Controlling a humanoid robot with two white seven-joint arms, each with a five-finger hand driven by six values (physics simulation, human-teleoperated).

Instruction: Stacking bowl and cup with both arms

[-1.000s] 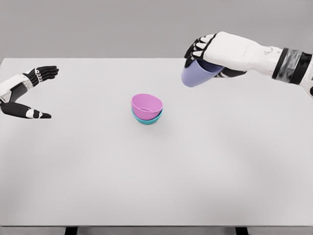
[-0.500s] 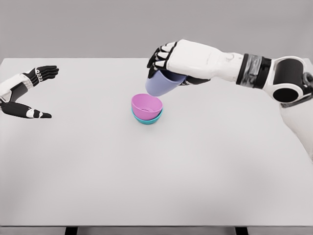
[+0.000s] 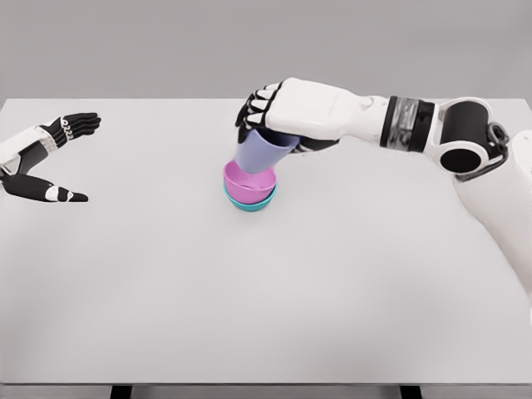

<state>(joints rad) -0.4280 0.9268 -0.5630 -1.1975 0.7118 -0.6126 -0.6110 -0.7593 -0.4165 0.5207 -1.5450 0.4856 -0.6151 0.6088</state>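
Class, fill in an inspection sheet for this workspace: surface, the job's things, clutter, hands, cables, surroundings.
Surface: white table, flat.
Job's things: pink bowl nested in teal bowl mid-table; lavender cup tilted over the pink bowl, base at its opening.
Clutter: nothing seen.
Hands: right hand grips the cup from above; left hand open at the table's left edge, holding nothing.
Cables: nothing seen.
Surroundings: plain grey wall.

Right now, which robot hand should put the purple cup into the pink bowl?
The right robot hand. It already grips the purple cup just above the pink bowl. The left robot hand is open and empty, far off at the table's left edge.
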